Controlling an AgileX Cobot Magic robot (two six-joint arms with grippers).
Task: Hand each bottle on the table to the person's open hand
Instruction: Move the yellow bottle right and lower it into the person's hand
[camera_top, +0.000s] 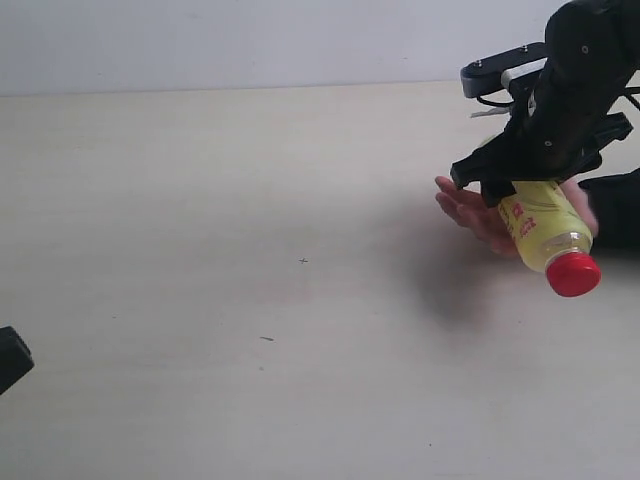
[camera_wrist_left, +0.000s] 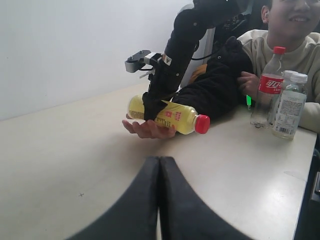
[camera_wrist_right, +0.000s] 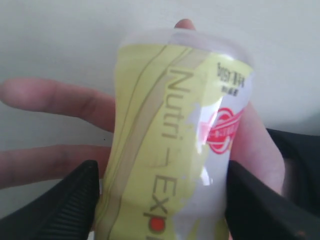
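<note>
The yellow bottle (camera_top: 540, 225) with its red cap lies on its side across the person's open hand (camera_top: 465, 210), just above the table (camera_top: 250, 200). My right gripper (camera_top: 505, 188) is shut on the yellow bottle's (camera_wrist_right: 175, 140) body, and fingers of the hand (camera_wrist_right: 55, 100) show beneath it. In the left wrist view the clear bottle with red label (camera_wrist_left: 268, 87) and two pale-labelled bottles (camera_wrist_left: 290, 107) stand upright beside the person. My left gripper (camera_wrist_left: 160, 161) is shut and empty, raised at the near left (camera_top: 12, 358).
A person in a cream sweater (camera_wrist_left: 295, 45) sits at the table's right side. A black sleeve (camera_wrist_left: 215, 95) lies behind the hand. A pale wall borders the table's back edge.
</note>
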